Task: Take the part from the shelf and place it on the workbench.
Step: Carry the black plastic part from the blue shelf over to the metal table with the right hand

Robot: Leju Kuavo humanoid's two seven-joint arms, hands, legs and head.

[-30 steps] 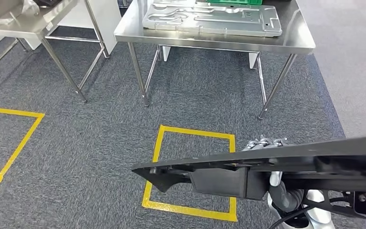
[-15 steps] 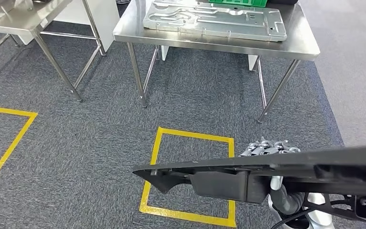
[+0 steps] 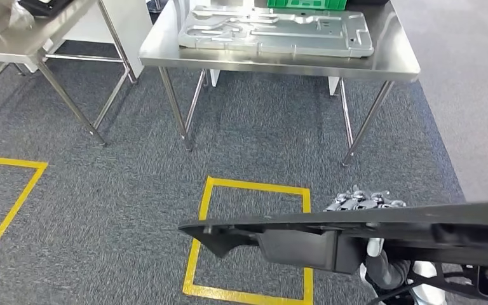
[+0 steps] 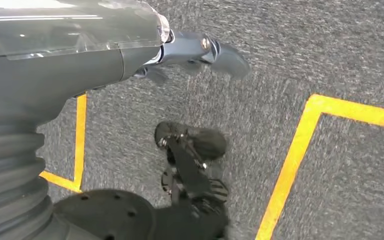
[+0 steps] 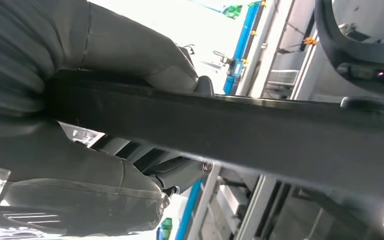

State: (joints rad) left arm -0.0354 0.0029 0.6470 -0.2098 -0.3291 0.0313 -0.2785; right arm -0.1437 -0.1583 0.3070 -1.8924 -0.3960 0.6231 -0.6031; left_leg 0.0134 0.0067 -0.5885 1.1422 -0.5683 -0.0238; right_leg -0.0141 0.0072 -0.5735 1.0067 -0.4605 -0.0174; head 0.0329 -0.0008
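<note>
A long black part (image 3: 381, 223) lies level across the lower right of the head view, and my right hand (image 3: 363, 202) grips it, fingers curled over its top edge. Up close in the right wrist view, that right hand (image 5: 105, 100) wraps the dark bar of the part (image 5: 260, 135). The steel workbench (image 3: 273, 66) stands ahead on the carpet, some way beyond the part. My left hand (image 4: 200, 50) hangs over the floor, holding nothing, fingers loosely apart.
A silver stamped metal panel (image 3: 273, 30) covers much of the workbench top, with a green crate (image 3: 305, 4) behind it. A second steel table (image 3: 32, 39) stands at the left. Yellow tape squares (image 3: 254, 187) (image 3: 13, 198) mark the grey carpet.
The whole view has shifted as I move: the workbench and the yellow square sit slightly lower and further left. The part stays in my right hand.
</note>
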